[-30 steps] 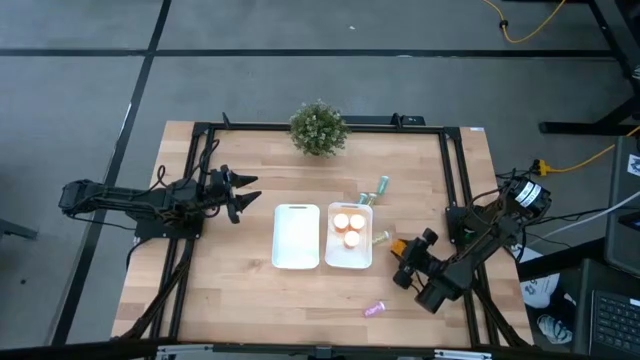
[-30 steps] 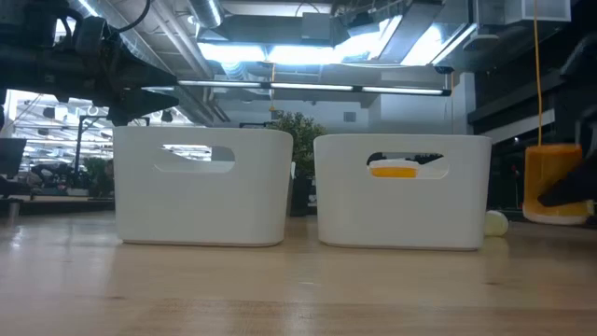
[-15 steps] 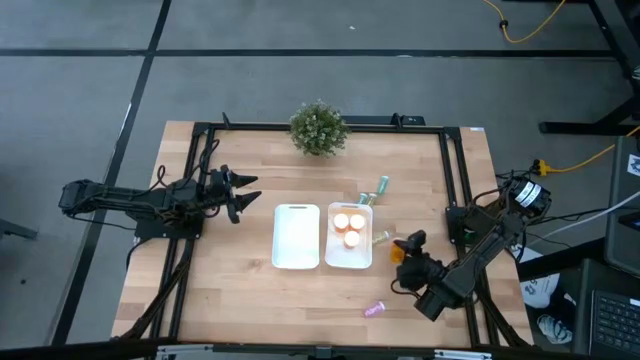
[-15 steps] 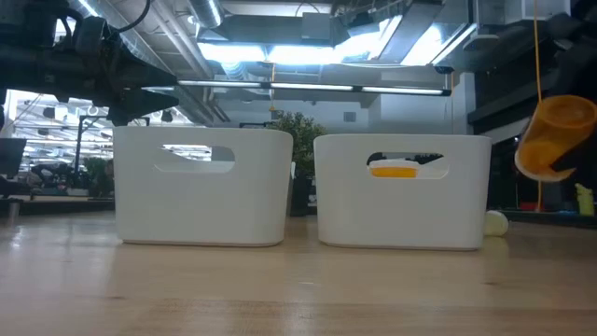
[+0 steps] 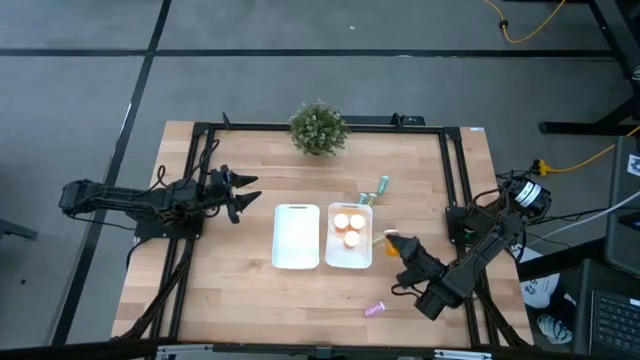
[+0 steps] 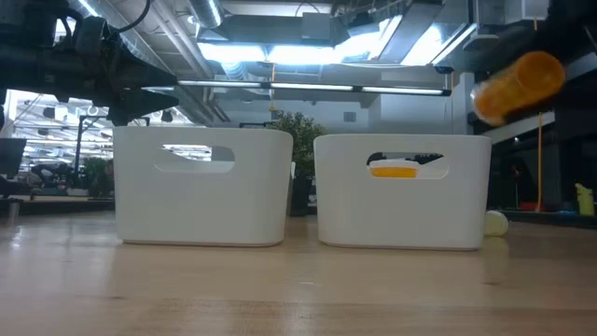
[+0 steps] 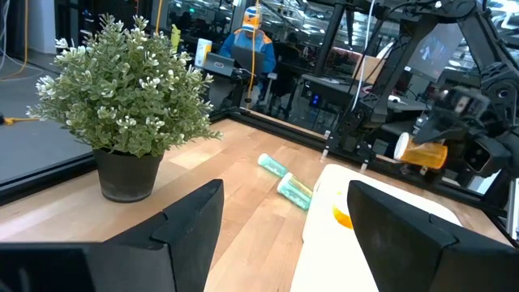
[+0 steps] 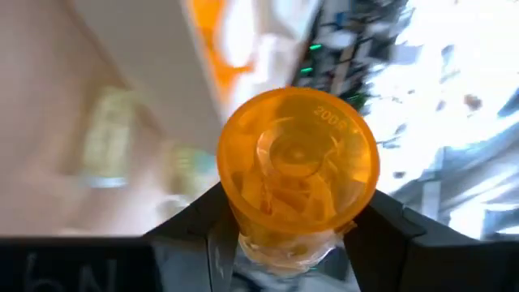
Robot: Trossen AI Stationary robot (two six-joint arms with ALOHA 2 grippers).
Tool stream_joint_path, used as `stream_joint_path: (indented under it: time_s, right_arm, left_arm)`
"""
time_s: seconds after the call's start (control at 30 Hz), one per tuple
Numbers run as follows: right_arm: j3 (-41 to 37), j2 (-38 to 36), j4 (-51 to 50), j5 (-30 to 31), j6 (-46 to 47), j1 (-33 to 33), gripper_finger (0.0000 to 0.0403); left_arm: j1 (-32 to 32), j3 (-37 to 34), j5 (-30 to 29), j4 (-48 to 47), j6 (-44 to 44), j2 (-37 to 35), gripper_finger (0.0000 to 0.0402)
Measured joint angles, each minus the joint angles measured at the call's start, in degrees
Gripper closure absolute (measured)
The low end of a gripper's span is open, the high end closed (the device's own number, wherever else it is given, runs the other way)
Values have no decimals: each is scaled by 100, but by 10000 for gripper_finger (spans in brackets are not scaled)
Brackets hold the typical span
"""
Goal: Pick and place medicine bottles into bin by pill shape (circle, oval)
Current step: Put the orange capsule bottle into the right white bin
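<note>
My right gripper point(image 5: 393, 238) is shut on a translucent orange medicine bottle point(image 6: 518, 86), held in the air just right of the right white bin point(image 5: 349, 262). That bin holds orange bottles with white caps point(image 5: 347, 229). The left white bin point(image 5: 296, 236) stands beside it. Two teal bottles point(image 5: 374, 192) lie on their sides behind the right bin, a pale bottle point(image 5: 381, 237) lies at its right side, and a pink bottle point(image 5: 374, 309) lies near the front. My left gripper point(image 5: 248, 194) is open and empty at the table's left. My right gripper pinches the orange bottle's round side wall point(image 8: 243, 219) between its two fingers point(image 8: 381, 219), one on each side. The bottle's orange base point(image 8: 296, 154) faces the wrist camera. The bottle is lifted clear and tilted, higher than the right bin's rim point(image 6: 403, 140).
A potted plant point(image 5: 318, 128) stands at the table's far edge, behind the bins. Black frame rails point(image 5: 455, 180) run along the table's sides. Bare wood lies in front of the bins.
My right gripper has risen and gone toward the right bin with the orange bottle. The bottle hung upright low at the table's right; it now sits tilted, high above table level, near the bin's right side.
</note>
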Motion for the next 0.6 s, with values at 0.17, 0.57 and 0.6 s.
stream_joint_path:
  time_s: [0.17, 0.57, 0.6]
  right_arm:
    - [0, 0, 237, 314, -731, -154, 223]
    - [0, 0, 213, -502, -1676, -190, 222]
    - [0, 0, 211, -669, -1773, -190, 222]
  left_arm:
    - [0, 1, -1, 0, 0, -1, 147]
    - [0, 1, -1, 0, 0, 1, 147]
    - [0, 1, 1, 0, 0, 1, 147]
